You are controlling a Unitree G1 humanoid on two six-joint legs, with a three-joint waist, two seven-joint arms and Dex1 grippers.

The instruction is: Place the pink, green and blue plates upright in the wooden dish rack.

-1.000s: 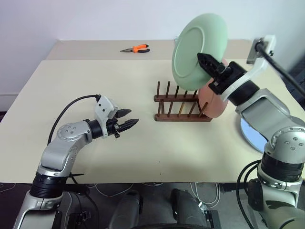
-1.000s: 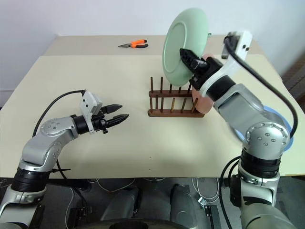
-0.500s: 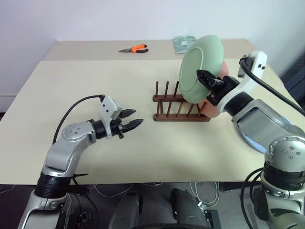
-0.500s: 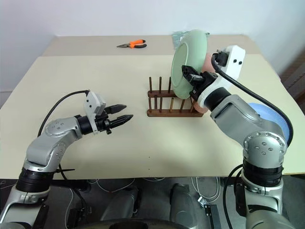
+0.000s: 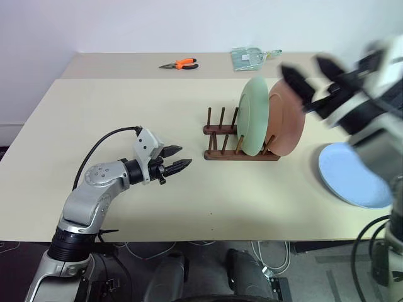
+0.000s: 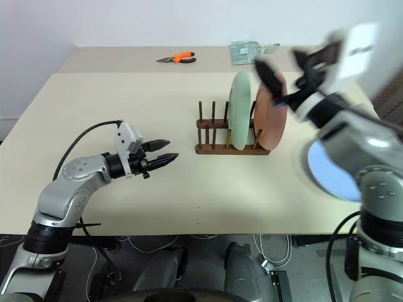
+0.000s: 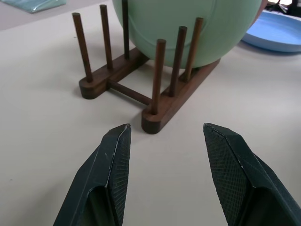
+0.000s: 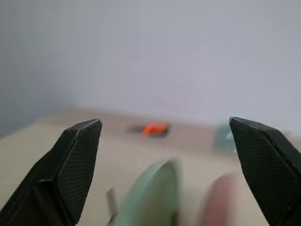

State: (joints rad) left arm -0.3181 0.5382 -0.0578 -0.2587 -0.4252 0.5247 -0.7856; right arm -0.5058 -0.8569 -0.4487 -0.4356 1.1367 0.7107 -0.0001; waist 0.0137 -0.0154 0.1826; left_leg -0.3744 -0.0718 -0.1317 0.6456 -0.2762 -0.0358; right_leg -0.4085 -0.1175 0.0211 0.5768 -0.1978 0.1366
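Observation:
The green plate (image 5: 253, 116) stands upright in the wooden dish rack (image 5: 220, 135), right beside the pink plate (image 5: 286, 116), which stands upright at the rack's right end. The blue plate (image 5: 352, 182) lies flat on the table to the right of the rack. My right gripper (image 5: 300, 63) is open and empty, raised above and to the right of the two standing plates, clear of both. My left gripper (image 5: 184, 157) hovers low over the table left of the rack, open with nothing in it, pointing at the rack's end (image 7: 155, 113).
Orange-handled pliers (image 5: 179, 63) and a teal packet (image 5: 252, 58) lie on the far table behind the rack. Several free pegs stand at the rack's left end. The table's right edge runs close to the blue plate.
My right gripper set the green plate down into the rack beside the pink one, opened, and pulled away up and to the right. The left arm has stayed put.

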